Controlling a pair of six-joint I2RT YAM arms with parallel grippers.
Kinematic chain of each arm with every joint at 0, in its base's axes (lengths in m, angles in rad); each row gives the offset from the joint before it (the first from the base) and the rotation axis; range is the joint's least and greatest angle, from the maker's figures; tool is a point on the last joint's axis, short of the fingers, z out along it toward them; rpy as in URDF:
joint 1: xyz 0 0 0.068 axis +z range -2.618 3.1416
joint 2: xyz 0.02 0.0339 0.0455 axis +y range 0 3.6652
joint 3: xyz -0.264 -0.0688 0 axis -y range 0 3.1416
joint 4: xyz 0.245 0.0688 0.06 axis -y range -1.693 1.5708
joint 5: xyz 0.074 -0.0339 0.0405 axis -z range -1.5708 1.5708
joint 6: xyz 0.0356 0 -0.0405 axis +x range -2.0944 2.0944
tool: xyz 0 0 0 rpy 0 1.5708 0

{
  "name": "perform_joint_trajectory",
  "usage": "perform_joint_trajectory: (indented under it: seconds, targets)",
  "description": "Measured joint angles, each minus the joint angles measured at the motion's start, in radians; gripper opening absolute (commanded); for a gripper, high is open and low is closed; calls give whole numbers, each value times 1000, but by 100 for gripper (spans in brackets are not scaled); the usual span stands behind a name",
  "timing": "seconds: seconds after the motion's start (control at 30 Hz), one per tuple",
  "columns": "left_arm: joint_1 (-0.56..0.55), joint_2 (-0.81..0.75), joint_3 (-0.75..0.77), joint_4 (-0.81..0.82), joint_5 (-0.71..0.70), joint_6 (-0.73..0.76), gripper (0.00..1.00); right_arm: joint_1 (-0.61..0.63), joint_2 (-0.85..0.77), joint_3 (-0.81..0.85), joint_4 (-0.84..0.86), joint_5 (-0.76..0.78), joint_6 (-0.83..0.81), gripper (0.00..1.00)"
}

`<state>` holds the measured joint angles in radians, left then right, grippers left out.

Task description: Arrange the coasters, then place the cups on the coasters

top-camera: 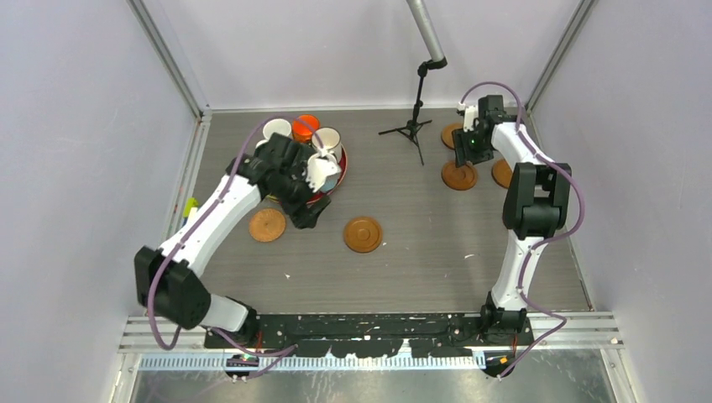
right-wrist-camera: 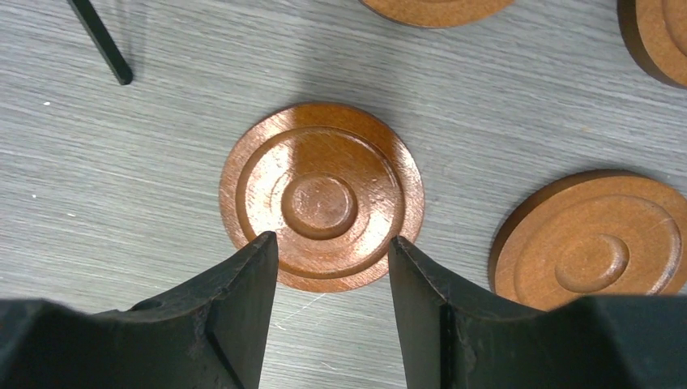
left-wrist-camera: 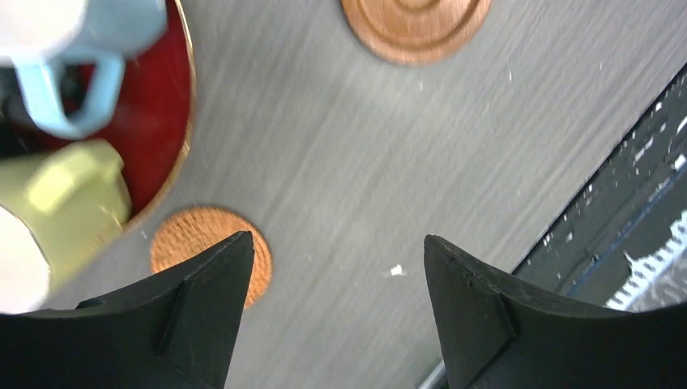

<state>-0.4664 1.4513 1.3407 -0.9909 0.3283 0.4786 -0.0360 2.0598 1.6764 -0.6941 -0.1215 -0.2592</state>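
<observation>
Hovering at bottom centre, left gripper point(left-wrist-camera: 336, 243) fingers spread wide, empty; woven coaster point(left-wrist-camera: 193, 235) lower left; right gripper point(right-wrist-camera: 332, 241) fingers parted over smooth coaster point(right-wrist-camera: 322, 194), holding nothing

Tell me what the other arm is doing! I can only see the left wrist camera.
Observer: The right gripper hangs open over a smooth wooden coaster, holding nothing.
Operator: Are there more coasters over there?
Observer: Yes, another coaster lies just beside that one, not touching it.
Operator: Is there an orange cup anywhere?
Observer: Yes, an orange cup stands at the back of the bunch of cups, next to a white cup.
</observation>
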Motion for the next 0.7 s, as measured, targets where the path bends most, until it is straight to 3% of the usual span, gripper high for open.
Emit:
perform_joint_trajectory:
  seconds: [0.3, 0.53, 0.7]
  targets:
    - [262, -217, -239, -39, 6, 32, 82, 53, 8, -2, -11, 5, 1, 54]
    - [451, -228, -318, -37, 23, 89, 82, 96, 49, -2, -33, -11, 2, 55]
    - [599, -215, -368, -9, 42, 154, 78, 186, -45, -165, -22, -52, 0, 58]
